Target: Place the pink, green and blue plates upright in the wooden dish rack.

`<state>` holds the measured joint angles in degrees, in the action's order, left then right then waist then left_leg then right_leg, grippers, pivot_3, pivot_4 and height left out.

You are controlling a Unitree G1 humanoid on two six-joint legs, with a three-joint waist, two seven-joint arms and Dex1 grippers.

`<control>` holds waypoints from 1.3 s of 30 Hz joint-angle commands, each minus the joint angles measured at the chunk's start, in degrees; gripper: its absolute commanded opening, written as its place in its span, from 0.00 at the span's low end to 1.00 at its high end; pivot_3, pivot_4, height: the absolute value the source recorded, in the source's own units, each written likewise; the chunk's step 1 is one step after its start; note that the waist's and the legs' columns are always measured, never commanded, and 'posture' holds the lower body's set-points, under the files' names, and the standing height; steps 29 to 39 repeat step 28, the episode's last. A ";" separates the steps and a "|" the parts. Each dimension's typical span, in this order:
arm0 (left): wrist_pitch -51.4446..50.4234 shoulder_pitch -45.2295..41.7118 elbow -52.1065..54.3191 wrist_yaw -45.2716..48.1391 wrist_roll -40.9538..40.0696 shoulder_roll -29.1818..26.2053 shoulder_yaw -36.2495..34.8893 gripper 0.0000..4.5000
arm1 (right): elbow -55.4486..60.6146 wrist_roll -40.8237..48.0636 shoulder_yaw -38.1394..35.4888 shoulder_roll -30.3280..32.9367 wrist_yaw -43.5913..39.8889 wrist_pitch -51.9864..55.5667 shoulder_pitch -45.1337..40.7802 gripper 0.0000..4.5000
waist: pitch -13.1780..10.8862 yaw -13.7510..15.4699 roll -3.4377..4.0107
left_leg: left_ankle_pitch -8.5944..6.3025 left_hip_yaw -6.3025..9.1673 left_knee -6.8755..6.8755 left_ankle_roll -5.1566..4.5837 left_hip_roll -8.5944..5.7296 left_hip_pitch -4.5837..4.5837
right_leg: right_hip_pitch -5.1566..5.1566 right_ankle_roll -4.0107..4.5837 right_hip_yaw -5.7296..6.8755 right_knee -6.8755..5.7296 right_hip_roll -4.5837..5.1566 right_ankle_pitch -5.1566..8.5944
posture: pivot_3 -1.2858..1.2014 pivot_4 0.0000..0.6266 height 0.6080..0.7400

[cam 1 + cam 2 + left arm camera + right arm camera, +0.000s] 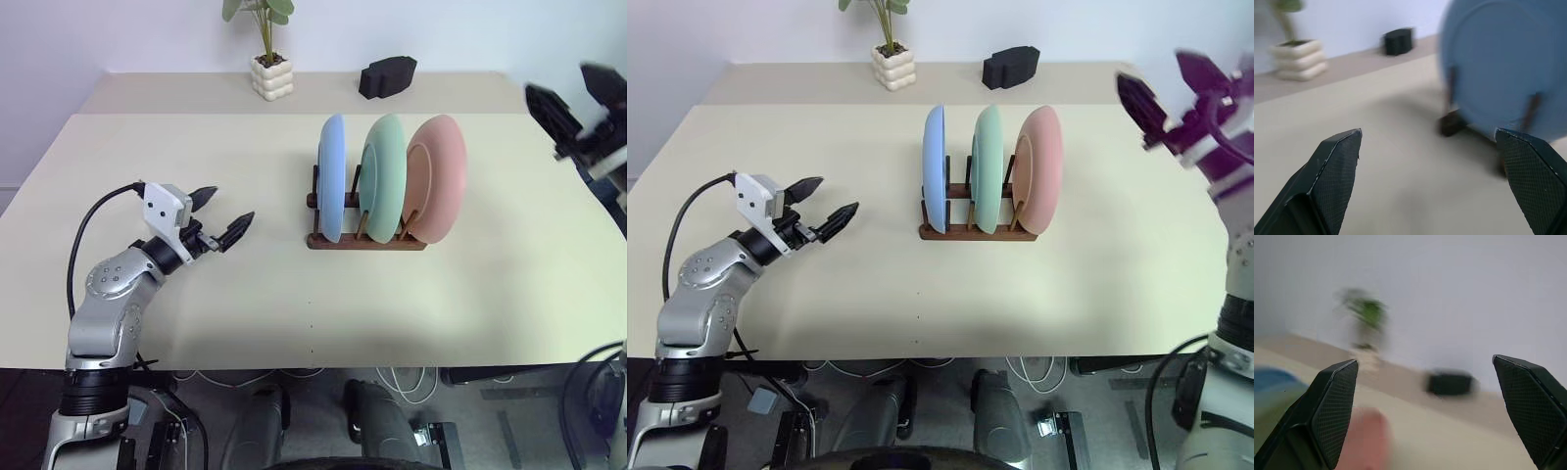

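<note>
The blue plate [332, 177], green plate [384, 176] and pink plate [438, 178] all stand upright side by side in the wooden dish rack [364, 238] at the table's middle. My left gripper [222, 215] hovers open and empty left of the rack, pointing toward the blue plate [1498, 68]. Far to the right, my right gripper [572, 95] is raised above the table's right edge, open and empty, well apart from the pink plate [1364, 438].
A small potted plant in a white pot [271, 75] and a black object [387, 76] stand on the ledge at the back. The beige table [196, 304] ends near the front, with cables below.
</note>
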<state>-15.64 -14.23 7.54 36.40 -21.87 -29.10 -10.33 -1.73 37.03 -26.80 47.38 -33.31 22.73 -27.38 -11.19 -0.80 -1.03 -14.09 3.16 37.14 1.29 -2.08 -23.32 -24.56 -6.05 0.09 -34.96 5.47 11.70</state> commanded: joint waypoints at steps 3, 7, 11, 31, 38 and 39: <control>5.45 0.46 -5.69 -4.60 4.64 -1.31 -3.65 1.00 | -6.30 -8.26 2.14 -3.58 -3.19 -9.29 9.40 0.99 | 0.03 0.00 -0.02 | -0.01 0.03 -0.01 -0.01 0.03 0.04 | 0.02 -0.02 0.01 -0.03 -0.05 -0.01 | 0.52 0.24 0.97; 6.98 4.50 -7.98 -6.39 6.18 -1.37 -5.09 1.00 | -15.06 -13.00 3.79 -7.60 -2.14 -15.29 11.91 0.99 | 0.02 -0.13 0.13 | -0.01 -0.08 -0.01 -0.01 0.03 0.09 | 0.01 -0.12 -0.08 -0.05 -0.03 -0.07 | 0.52 0.24 0.97; 7.62 6.38 -7.43 -7.31 6.11 -0.65 -5.28 1.00 | -21.36 -14.60 4.12 -8.58 -2.44 -18.71 10.79 0.99 | 0.01 0.27 0.16 | 0.00 -0.05 0.03 -0.01 0.02 0.07 | 0.02 -0.10 -0.07 -0.04 0.02 -0.06 | 0.52 0.24 0.97; 6.98 6.25 -6.01 -8.71 6.10 2.12 -3.99 1.00 | -26.97 -15.13 3.64 -7.67 -4.10 -23.29 6.47 0.99 | 0.02 0.18 0.15 | 0.00 -0.04 0.06 -0.01 0.00 0.09 | 0.07 -0.16 -0.07 -0.05 0.02 -0.09 | 0.52 0.24 0.97; 6.98 6.25 -6.01 -8.71 6.10 2.12 -3.99 1.00 | -26.97 -15.13 3.64 -7.67 -4.10 -23.29 6.47 0.99 | 0.02 0.18 0.15 | 0.00 -0.04 0.06 -0.01 0.00 0.09 | 0.07 -0.16 -0.07 -0.05 0.02 -0.09 | 0.52 0.24 0.97; 6.98 6.25 -6.01 -8.71 6.10 2.12 -3.99 1.00 | -26.97 -15.13 3.64 -7.67 -4.10 -23.29 6.47 0.99 | 0.02 0.18 0.15 | 0.00 -0.04 0.06 -0.01 0.00 0.09 | 0.07 -0.16 -0.07 -0.05 0.02 -0.09 | 0.52 0.24 0.97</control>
